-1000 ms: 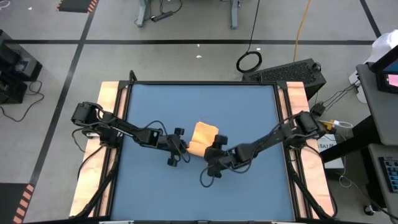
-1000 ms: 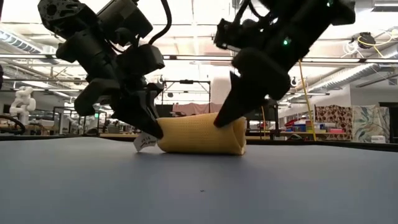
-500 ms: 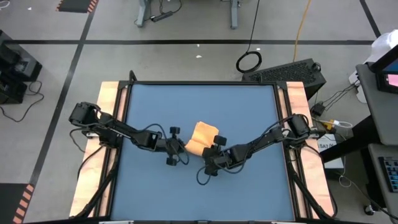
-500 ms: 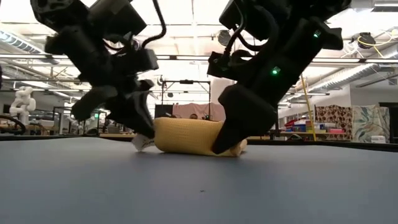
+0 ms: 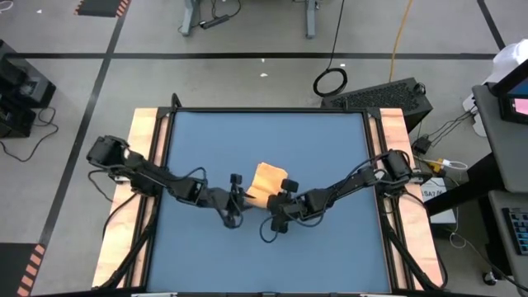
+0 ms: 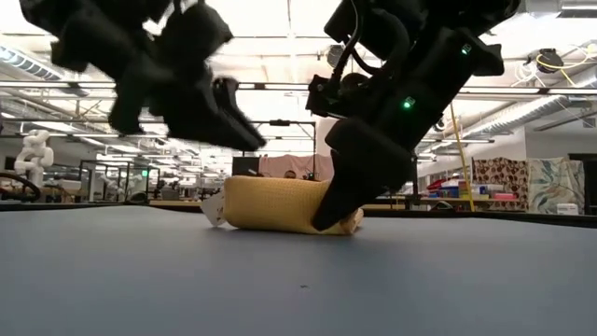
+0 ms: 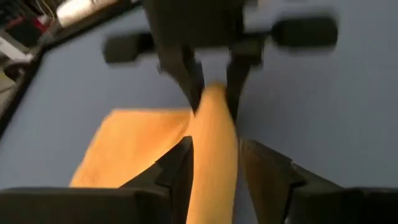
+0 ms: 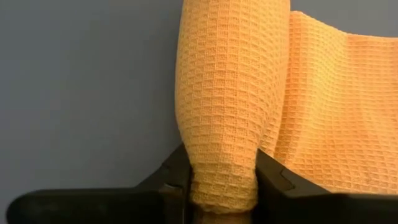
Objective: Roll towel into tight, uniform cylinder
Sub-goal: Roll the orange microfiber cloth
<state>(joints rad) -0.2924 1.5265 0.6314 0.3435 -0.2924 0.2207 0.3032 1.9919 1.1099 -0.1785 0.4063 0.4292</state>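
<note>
The orange-yellow towel lies mid-table, partly rolled. The roll rests on the blue table top, with a flat unrolled part beside it. A small white tag sticks out at the roll's left end. My right gripper is shut on the roll's right end. My left gripper hangs open above the left end, clear of the cloth. In the left wrist view its fingers stand on either side of the roll. My right gripper pinches the right end of the roll between its two fingers, several layers together. The fingers slant down from the near right and lie along the roll. The end is squeezed narrower between them. The roll lies on the table.
Wooden side rails border the blue top left and right. Bare blue surface surrounds the towel on all sides. Beyond the table's far right corner, a dark case and a cable coil lie on the floor.
My right gripper has come down onto the roll's right end and taken hold of it. My left gripper has let go of the left end, opened and risen clear of the cloth. The roll stays on the table, shifted slightly left.
</note>
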